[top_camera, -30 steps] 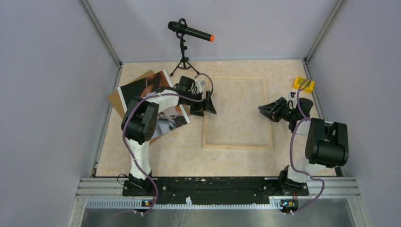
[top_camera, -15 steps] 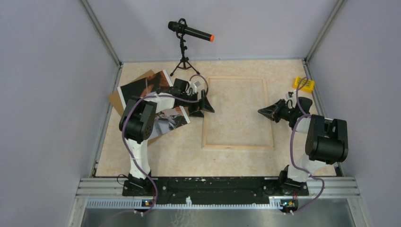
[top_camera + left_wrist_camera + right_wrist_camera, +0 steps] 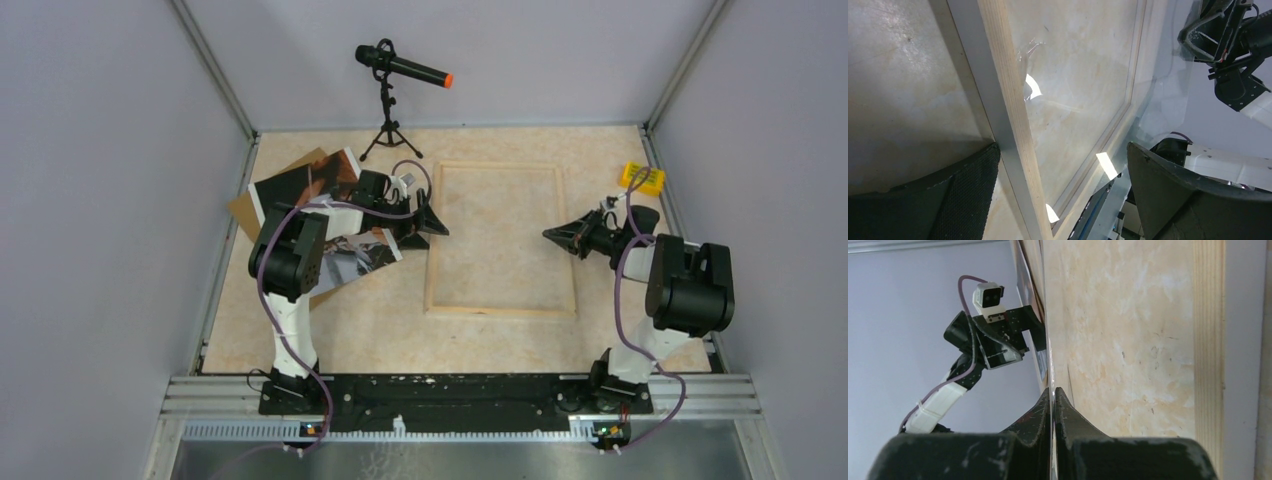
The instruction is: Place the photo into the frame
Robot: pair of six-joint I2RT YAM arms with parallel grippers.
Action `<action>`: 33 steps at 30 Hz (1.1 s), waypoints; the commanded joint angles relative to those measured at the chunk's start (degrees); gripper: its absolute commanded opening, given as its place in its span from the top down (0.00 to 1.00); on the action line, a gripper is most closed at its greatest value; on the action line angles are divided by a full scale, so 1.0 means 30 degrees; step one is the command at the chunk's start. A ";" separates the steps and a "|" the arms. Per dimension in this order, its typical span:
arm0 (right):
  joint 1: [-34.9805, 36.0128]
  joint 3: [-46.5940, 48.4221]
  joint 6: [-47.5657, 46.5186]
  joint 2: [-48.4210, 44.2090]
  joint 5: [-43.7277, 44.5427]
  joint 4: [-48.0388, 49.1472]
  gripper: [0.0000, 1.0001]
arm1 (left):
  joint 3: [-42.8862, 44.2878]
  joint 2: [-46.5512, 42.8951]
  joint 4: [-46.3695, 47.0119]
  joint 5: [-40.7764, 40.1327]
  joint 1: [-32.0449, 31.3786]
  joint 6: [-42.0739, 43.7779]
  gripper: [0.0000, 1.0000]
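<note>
Both arms have shifted slightly since a second ago. The left fingers [image 3: 432, 222] have slid a little toward the left, and the right fingers [image 3: 553, 236] have crept toward the middle.

The frame [image 3: 500, 309] lies flat in the centre of the surface [image 3: 380, 315], with its long axis running from the near edge to the far edge. The left fingers are spread wide and hold nothing. They straddle the frame's left rail, which shows between them in the left wrist view. The right fingers are pressed together at the frame's right rail — they appear to pinch the edge of a thin clear sheet [image 3: 1160, 95], seen edge-on in the right wrist view.

The photo [image 3: 305, 185] is not in the frame. It lies just left of the frame, partly under the left arm, on top of a brown backing board [image 3: 243, 208]. From the left fingers it lies to the left and back toward the arm's own base. The left arm is much the nearer; the right arm is well apart from it, across the frame.

The photo's long axis seems to run far to near, but skewed — its near end swings toward the frame. It would probably need a small turn to line up.
</note>
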 commanded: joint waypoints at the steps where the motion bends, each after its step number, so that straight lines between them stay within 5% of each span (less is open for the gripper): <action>1: 0.0053 0.0212 0.1968 0.0016 -0.1279 0.2551 1.00 | -0.0144 -0.0372 0.1096 0.0576 0.0016 -0.0202 0.01; 15: 0.0069 0.0259 0.2403 0.0352 -0.1448 0.3633 1.00 | -0.0167 -0.0392 0.1082 0.0636 0.0043 -0.0168 0.01; 23: 0.0067 0.1290 -0.0841 0.0537 -0.0675 -0.0224 1.00 | -0.0138 -0.0297 0.0961 0.0629 0.0045 -0.0098 0.01; 33: 0.0367 0.2117 -0.2504 0.0636 0.0180 -0.1124 1.00 | 0.0116 -0.0147 0.0361 0.0386 0.0045 0.0221 0.01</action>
